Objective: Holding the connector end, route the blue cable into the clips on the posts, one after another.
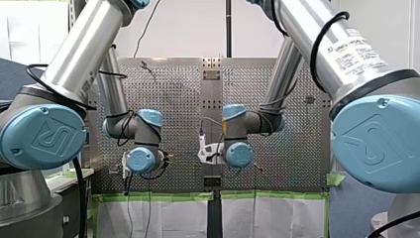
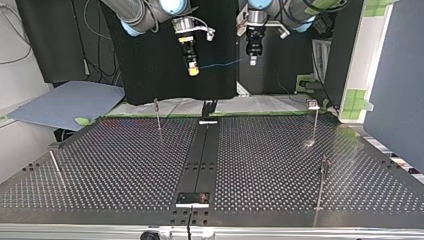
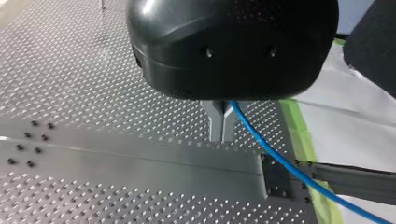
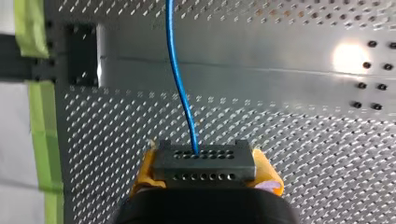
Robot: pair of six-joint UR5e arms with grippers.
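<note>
The blue cable (image 2: 222,64) hangs nearly level between my two grippers, high above the table's far edge. My right gripper (image 2: 193,71) is at the top view's left. In its wrist view its yellow pads (image 4: 145,170) are shut on the dark connector block (image 4: 204,165), and the blue cable (image 4: 179,79) leaves the block straight ahead. My left gripper (image 2: 253,61) is at the top view's right. Its metal fingers (image 3: 222,137) are shut on the blue cable (image 3: 275,156), which trails off beside them. Neither gripper is near a post.
Thin posts with clips stand on the perforated table: one far left (image 2: 157,112), one near left (image 2: 54,161), one far right (image 2: 315,117), one near right (image 2: 322,186). A dark rail (image 2: 202,155) runs down the middle. Green tape (image 3: 303,140) edges the table.
</note>
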